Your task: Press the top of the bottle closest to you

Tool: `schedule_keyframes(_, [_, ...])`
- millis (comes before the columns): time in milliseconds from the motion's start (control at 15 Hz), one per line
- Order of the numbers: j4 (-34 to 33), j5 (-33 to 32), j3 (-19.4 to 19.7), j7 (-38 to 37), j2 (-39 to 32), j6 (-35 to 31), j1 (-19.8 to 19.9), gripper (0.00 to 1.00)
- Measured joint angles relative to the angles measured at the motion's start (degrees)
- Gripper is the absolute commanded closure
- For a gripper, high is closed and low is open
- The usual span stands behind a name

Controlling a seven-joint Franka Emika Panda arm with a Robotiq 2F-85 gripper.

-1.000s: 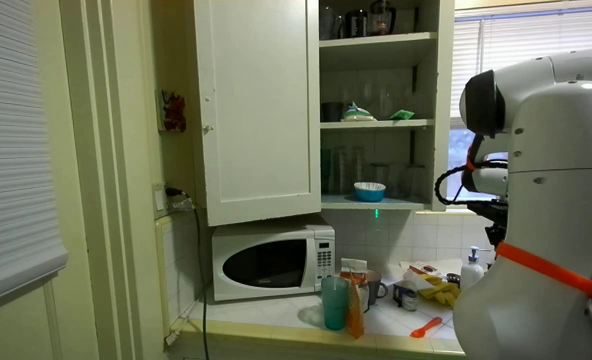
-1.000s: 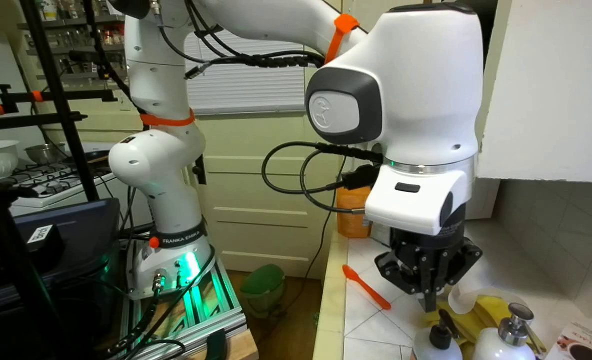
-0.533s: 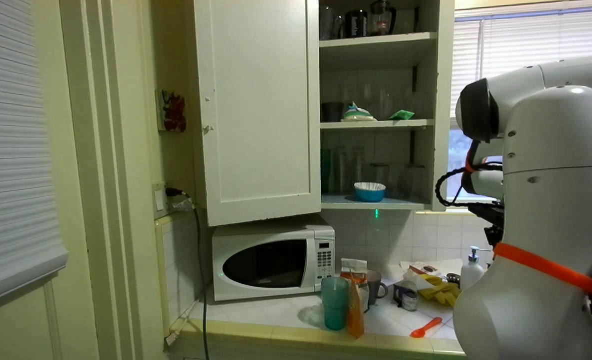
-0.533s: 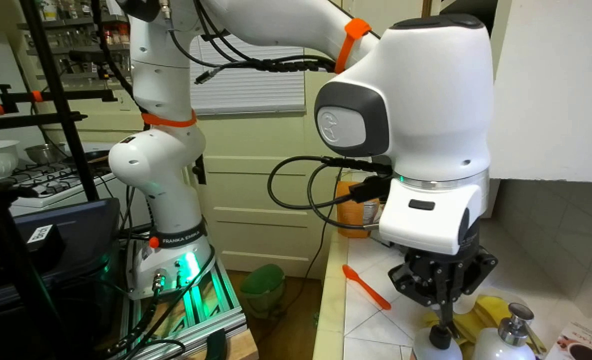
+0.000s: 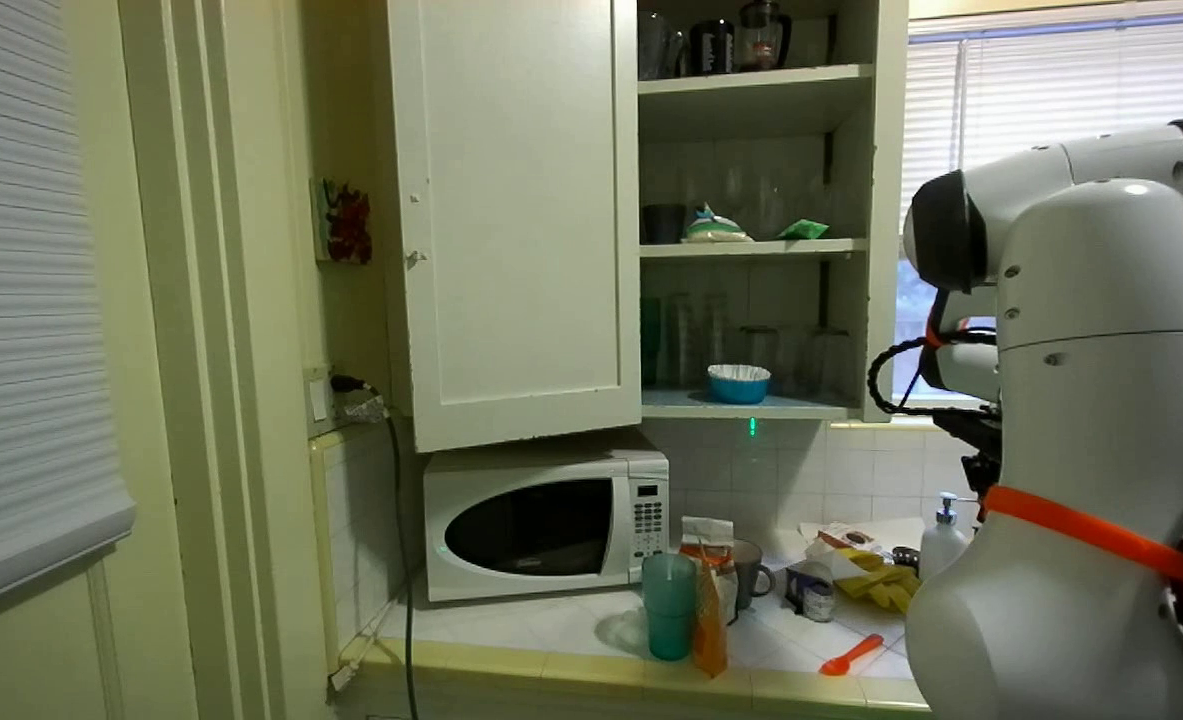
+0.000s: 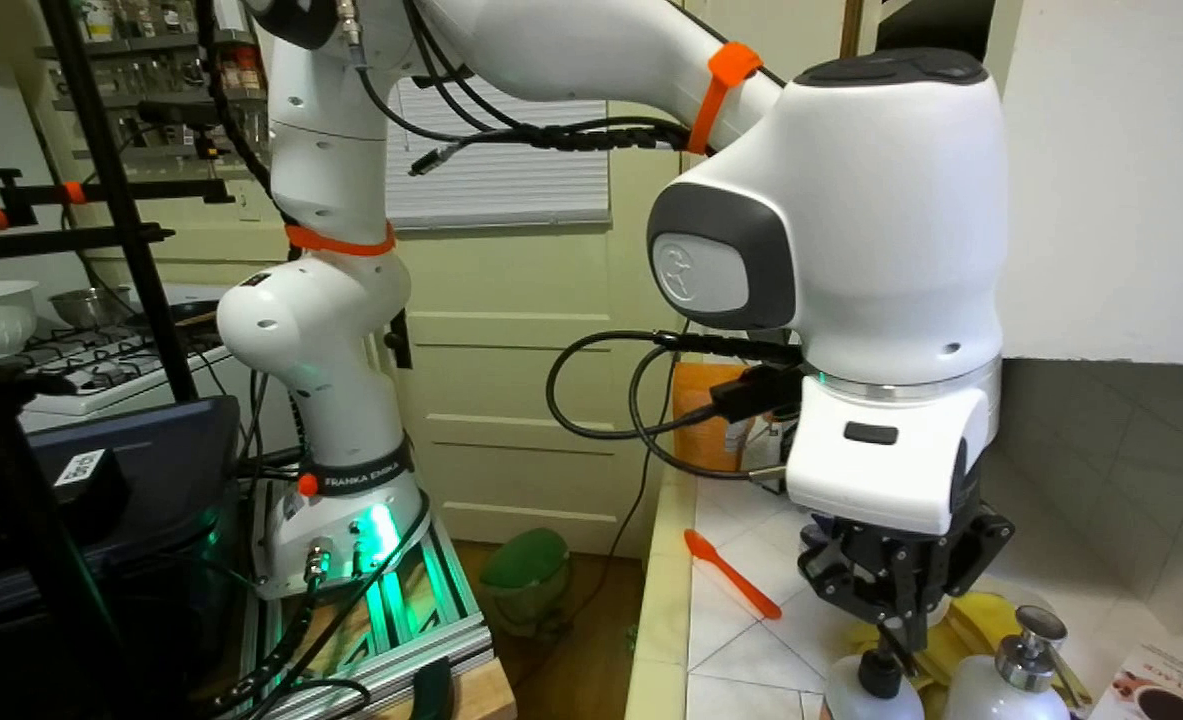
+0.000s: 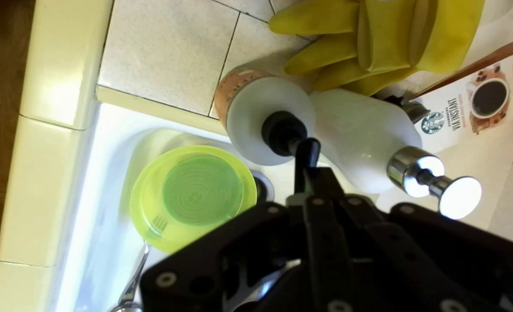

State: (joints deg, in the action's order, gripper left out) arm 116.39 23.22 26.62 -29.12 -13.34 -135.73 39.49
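The nearer bottle, with a black pump top, stands low in an exterior view and upright in the wrist view. Its black pump has a spout pointing toward my fingers. A white bottle with a silver pump stands beside it, also in the wrist view and in an exterior view. My gripper is shut and empty, pointing down just over the black pump. In the wrist view its fingertips overlap the spout; I cannot tell whether they touch it.
Yellow gloves and a coffee box lie beyond the bottles. A sink with a yellow-green bowl is beside the black-pump bottle. An orange spoon lies on the counter. A cabinet door hangs near the arm.
In an exterior view the gripper has come down and moved right, from above and left of the black pump to just over it. Both bottles stand where they were.
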Motion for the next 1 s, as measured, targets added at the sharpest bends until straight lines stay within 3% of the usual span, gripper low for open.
schedule_keyframes(1000, [-0.9, 0.3, -0.1, 0.6, -1.0, 0.2, -0.1, 1.0])
